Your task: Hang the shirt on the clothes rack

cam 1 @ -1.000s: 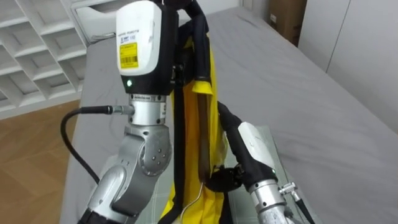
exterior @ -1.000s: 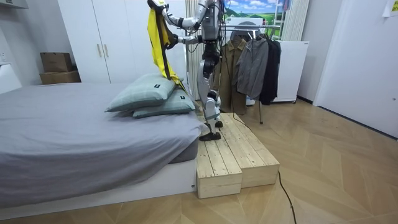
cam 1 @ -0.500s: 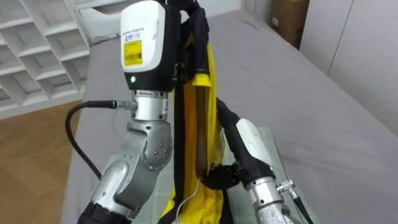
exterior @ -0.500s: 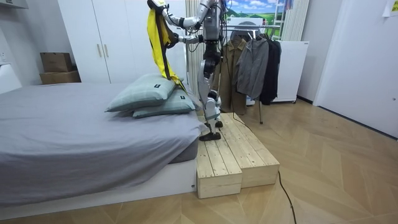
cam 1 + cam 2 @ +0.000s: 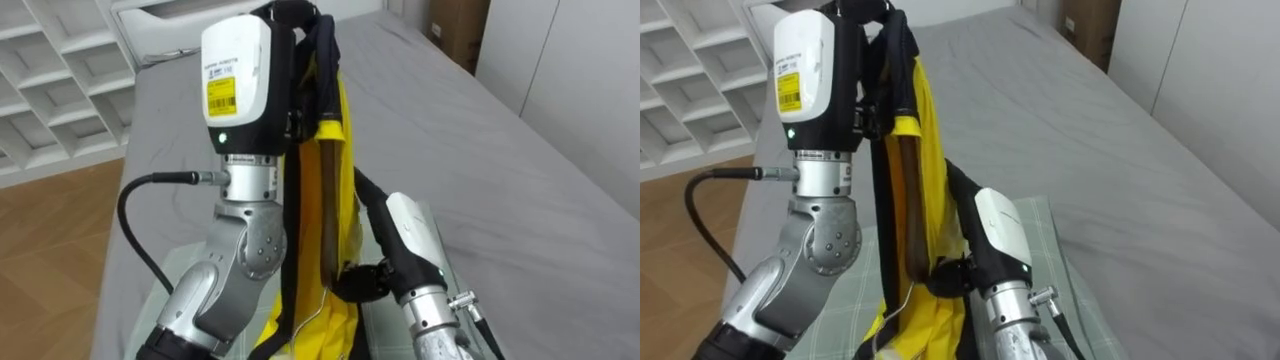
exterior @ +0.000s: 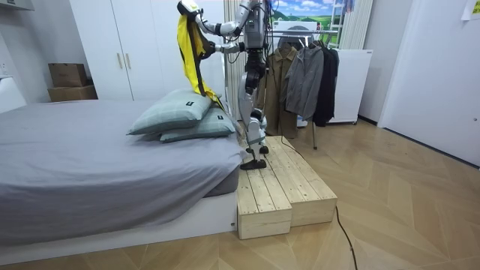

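Grey bed (image 5: 500,150) lies before the robot, which stands on a wooden step (image 6: 285,187) by the pillows (image 6: 176,112). Its left arm reaches forward and up. The left robot hand (image 5: 292,12) is curled round the top of a yellow jacket (image 5: 335,105), which hangs down over the bed's pillow end. The right robot hand (image 5: 362,282) is lower, pushed into the cloth; I cannot tell if it grips.

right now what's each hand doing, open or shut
Left hand: shut on the top of the yellow garment, holding it up.
Right hand: lower down against the garment; state cannot be told.
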{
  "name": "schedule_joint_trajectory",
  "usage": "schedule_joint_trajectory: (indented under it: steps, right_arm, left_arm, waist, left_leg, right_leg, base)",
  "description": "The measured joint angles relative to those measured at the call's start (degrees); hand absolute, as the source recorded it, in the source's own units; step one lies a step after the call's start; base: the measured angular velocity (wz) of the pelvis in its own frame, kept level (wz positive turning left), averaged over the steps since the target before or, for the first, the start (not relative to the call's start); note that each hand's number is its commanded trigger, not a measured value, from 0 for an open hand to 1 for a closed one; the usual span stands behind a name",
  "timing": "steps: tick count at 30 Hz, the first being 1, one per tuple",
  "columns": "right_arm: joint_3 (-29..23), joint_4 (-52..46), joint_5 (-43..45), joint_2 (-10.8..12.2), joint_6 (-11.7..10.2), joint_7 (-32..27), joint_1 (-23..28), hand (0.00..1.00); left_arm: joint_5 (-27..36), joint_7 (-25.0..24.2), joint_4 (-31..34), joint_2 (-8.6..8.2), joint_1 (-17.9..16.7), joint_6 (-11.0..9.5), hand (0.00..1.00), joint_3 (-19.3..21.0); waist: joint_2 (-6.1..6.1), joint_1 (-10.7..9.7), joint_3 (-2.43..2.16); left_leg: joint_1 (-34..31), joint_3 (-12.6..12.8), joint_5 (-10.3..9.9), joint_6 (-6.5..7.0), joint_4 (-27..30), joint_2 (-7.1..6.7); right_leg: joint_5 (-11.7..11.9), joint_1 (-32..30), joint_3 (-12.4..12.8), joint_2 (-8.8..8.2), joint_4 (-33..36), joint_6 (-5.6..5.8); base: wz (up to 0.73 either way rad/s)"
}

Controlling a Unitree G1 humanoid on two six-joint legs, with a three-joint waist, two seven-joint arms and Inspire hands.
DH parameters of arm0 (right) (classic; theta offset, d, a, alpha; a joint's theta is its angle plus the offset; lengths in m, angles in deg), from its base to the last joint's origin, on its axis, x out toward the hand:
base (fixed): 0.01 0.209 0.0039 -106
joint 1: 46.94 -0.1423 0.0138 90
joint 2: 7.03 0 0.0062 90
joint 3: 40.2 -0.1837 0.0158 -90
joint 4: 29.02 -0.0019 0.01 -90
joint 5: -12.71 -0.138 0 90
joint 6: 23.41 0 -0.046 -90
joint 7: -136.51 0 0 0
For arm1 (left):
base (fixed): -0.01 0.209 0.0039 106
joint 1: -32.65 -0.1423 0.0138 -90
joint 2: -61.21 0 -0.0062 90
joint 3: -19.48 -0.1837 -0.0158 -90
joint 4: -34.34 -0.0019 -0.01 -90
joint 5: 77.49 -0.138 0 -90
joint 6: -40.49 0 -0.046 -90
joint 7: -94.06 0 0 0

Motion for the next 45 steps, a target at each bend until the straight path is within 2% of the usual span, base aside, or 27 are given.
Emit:
schedule_joint_trajectory:
  steps: [2,6,17,32,36,45]
  right_arm:
    - [-1.29,0.06,-1.73,-0.09,1.69,-0.32,0.06,1.00]
    - [-1.84,0.01,-1.66,-0.09,1.70,-1.29,0.05,1.00]
    - [-0.93,0.01,-1.30,-0.12,2.20,-0.87,0.05,1.00]
    - [-1.11,0.01,-1.40,-0.14,2.38,-0.45,0.05,1.00]
    - [-0.75,0.01,-1.34,-0.48,2.30,-0.44,0.06,1.00]
    - [-0.65,0.01,-1.49,-1.94,2.30,-0.28,0.18,1.00]
  left_arm:
    - [0.01,0.39,-0.10,0.33,-0.06,0.48,1.00,0.44]
    - [0.04,-0.15,-0.21,0.55,-0.37,1.63,1.00,0.34]
    - [0.02,-1.90,0.11,0.48,-0.36,4.39,1.00,0.39]
    - [-0.01,-1.82,0.12,0.38,-0.36,4.30,1.00,0.37]
    - [0.05,-1.96,0.12,1.04,-0.42,4.31,1.00,0.31]
    - [0.09,-2.97,0.21,1.04,-1.09,4.26,1.00,0.23]
  waist:
    - [-0.08,0.25,-0.05]
    - [-0.43,0.10,-0.33]
    - [-0.26,0.03,-0.52]
    - [0.08,0.35,-0.87]
    - [0.07,0.15,-0.87]
    - [0.02,0.26,-0.85]
  left_leg:
    - [0.18,0.05,0.00,0.00,0.05,0.00]
    - [0.18,0.04,0.00,0.00,0.05,-0.04]
    - [0.08,-0.30,0.01,0.00,0.10,-0.06]
    - [0.08,-0.29,0.04,0.02,0.24,0.04]
    - [0.16,-0.10,0.03,0.02,0.24,0.04]
    - [0.43,0.29,0.03,0.02,0.03,0.06]
  right_leg:
    - [0.00,-0.05,-0.03,-0.05,0.47,0.00]
    - [0.00,-0.03,-0.09,-0.13,0.45,0.00]
    - [0.00,-0.03,-0.14,-0.14,0.44,0.00]
    - [0.00,-0.05,-0.10,0.01,0.45,0.00]
    - [0.00,-0.02,-0.08,0.01,0.48,0.00]
    - [0.00,-0.01,0.10,0.00,0.49,0.00]
  base:
    - [0.00]
    - [0.00]
    - [0.00]
    - [0.00]
    - [0.00]
    - [-0.01]
